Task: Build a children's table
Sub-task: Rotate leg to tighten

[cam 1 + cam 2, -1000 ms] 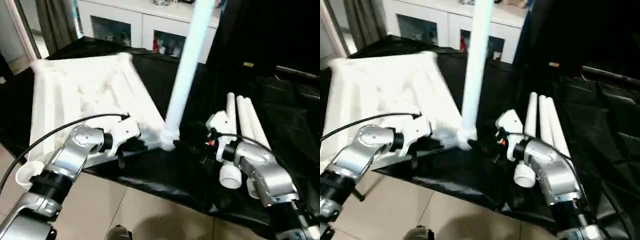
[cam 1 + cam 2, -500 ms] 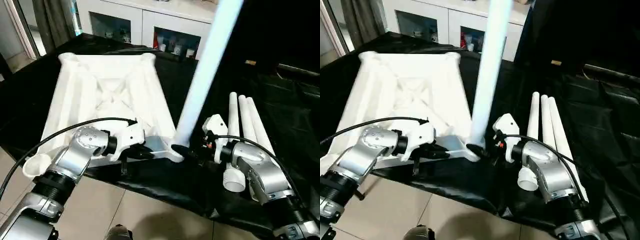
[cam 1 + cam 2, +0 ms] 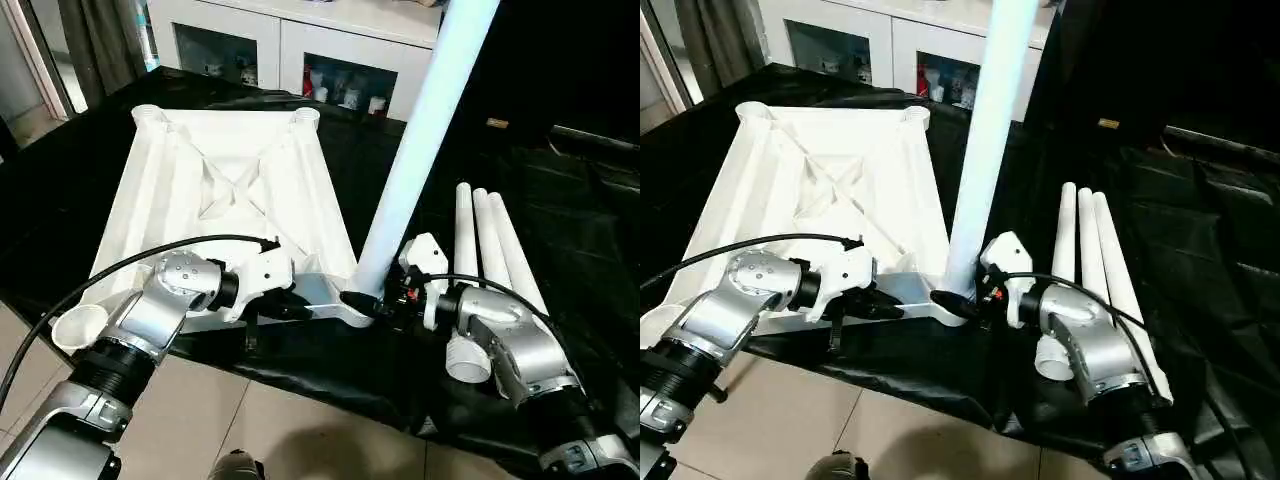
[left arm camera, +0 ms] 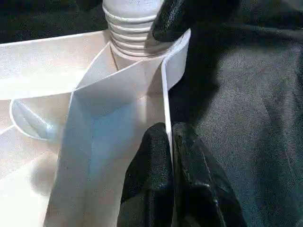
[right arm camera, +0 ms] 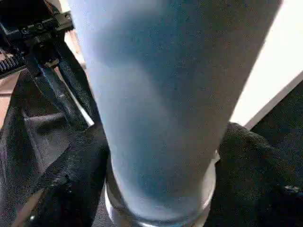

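Tabletop [image 3: 225, 210]: upside down on black-draped work table [image 3: 560, 230], ribbed underside up
Standing leg [image 3: 425, 130]: upright in near corner socket [image 4: 135, 40], leaning slightly
Spare legs [image 3: 490, 250]: three side by side, just right of tabletop
Left gripper [image 4: 169, 163]: fingers pinching tabletop's thin edge wall
Right gripper [image 3: 372, 303]: fingers [image 5: 75, 179] either side of leg's base, touching it

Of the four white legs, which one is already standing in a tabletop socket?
The upright leg at the tabletop's near corner, between the right gripper's fingers. The three other legs lie flat side by side on the black cloth beyond the right arm.
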